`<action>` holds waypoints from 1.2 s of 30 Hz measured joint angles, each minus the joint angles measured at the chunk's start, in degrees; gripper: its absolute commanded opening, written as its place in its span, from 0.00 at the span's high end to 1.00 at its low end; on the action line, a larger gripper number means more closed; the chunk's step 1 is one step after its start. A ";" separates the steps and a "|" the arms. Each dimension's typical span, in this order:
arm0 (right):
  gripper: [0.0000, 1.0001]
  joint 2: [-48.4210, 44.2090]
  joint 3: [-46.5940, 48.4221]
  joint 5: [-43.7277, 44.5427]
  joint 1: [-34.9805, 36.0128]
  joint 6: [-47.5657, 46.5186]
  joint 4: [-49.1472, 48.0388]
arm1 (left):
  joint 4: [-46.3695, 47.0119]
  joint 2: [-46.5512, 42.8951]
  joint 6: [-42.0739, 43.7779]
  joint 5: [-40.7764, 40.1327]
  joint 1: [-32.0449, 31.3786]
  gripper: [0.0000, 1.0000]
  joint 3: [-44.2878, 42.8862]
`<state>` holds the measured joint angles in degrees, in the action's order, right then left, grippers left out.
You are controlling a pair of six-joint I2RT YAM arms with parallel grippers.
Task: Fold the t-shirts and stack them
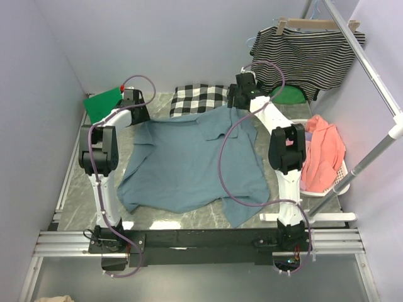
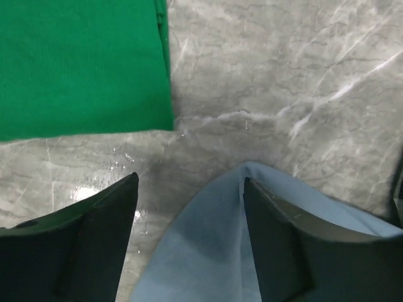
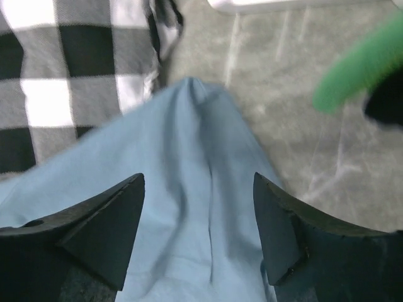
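Note:
The slate-blue t-shirt (image 1: 189, 163) lies spread and rumpled over the marble table, its far edge reaching both grippers. The green t-shirt (image 1: 104, 104) lies folded flat at the far left corner. My left gripper (image 1: 140, 113) hangs over the blue shirt's far left corner. In the left wrist view it (image 2: 190, 180) is open, with the blue corner (image 2: 214, 245) loose between the fingers and the green shirt (image 2: 82, 63) just beyond. My right gripper (image 1: 238, 100) stands over the far right corner. In the right wrist view it (image 3: 198, 177) is open above a raised fold of blue cloth (image 3: 195, 145).
A black-and-white checked cloth (image 1: 198, 97) lies at the back, touching the blue shirt's far edge. A striped top (image 1: 308, 53) hangs on a hanger at the back right. A white basket (image 1: 337, 179) with a coral garment (image 1: 322, 148) sits at the right, under a metal rail (image 1: 371, 69).

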<state>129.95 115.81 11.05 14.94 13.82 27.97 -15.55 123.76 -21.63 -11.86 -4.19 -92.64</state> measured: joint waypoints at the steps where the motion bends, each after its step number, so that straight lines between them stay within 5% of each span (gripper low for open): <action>1: 0.22 -0.90 -1.70 0.13 -0.04 0.00 -0.74 | 0.68 -0.44 -0.17 0.04 0.00 0.20 0.68; 10: 0.24 -12.37 -16.44 -1.20 -0.04 0.57 -1.33 | 0.33 -12.24 -3.15 2.47 -2.10 0.18 9.25; 16: 0.25 -17.20 -23.58 -8.11 1.60 1.62 -1.60 | 3.30 -21.51 -7.02 13.03 -7.80 0.21 17.53; 23: 0.27 -17.66 -32.83 -15.82 8.15 3.06 -3.10 | 8.55 -22.12 -12.61 22.69 -9.84 0.21 33.27; 36: 0.27 -21.66 -45.42 -17.31 10.86 8.11 -5.18 | 11.32 -18.73 -13.60 17.79 -9.20 0.19 31.06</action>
<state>108.29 70.39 -6.26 25.80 21.93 22.79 -4.23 105.03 -35.22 5.93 -13.39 -61.58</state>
